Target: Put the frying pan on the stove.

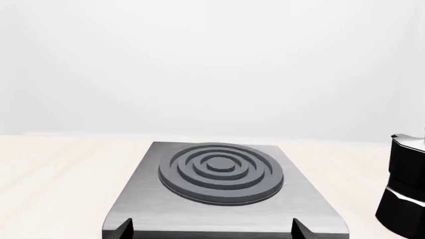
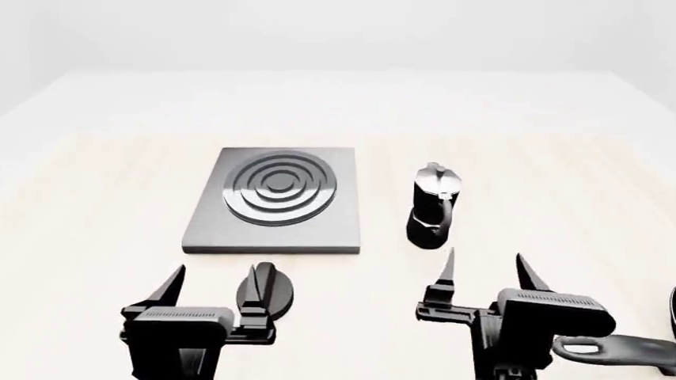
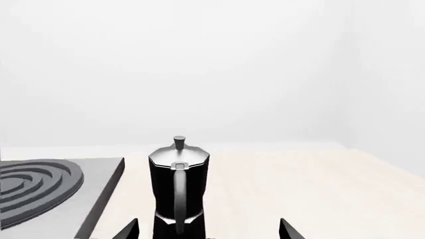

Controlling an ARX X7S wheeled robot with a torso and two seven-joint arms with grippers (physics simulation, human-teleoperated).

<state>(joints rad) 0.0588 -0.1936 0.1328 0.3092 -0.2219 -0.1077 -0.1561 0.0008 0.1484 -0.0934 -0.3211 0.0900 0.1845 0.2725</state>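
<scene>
The stove (image 2: 277, 229) is a flat grey plate with a dark ringed burner (image 2: 280, 188), lying on the pale wooden table ahead of my left arm. It fills the left wrist view (image 1: 219, 209), just beyond the open left gripper (image 1: 211, 229). Of the frying pan, only the long black handle (image 2: 623, 348) with its end hole shows, at the lower right of the head view, beside and behind my right gripper (image 2: 486, 273). The pan's bowl is almost wholly out of view. Both grippers, including the left gripper (image 2: 211, 289), are open and empty. The right gripper (image 3: 209, 230) faces the moka pot.
A black-and-silver moka pot (image 2: 433, 207) stands upright right of the stove, straight ahead of the right gripper (image 3: 178, 184), and shows at the edge of the left wrist view (image 1: 405, 189). A small black round knob (image 2: 277, 291) lies by the left gripper's inner finger, near the stove's front edge.
</scene>
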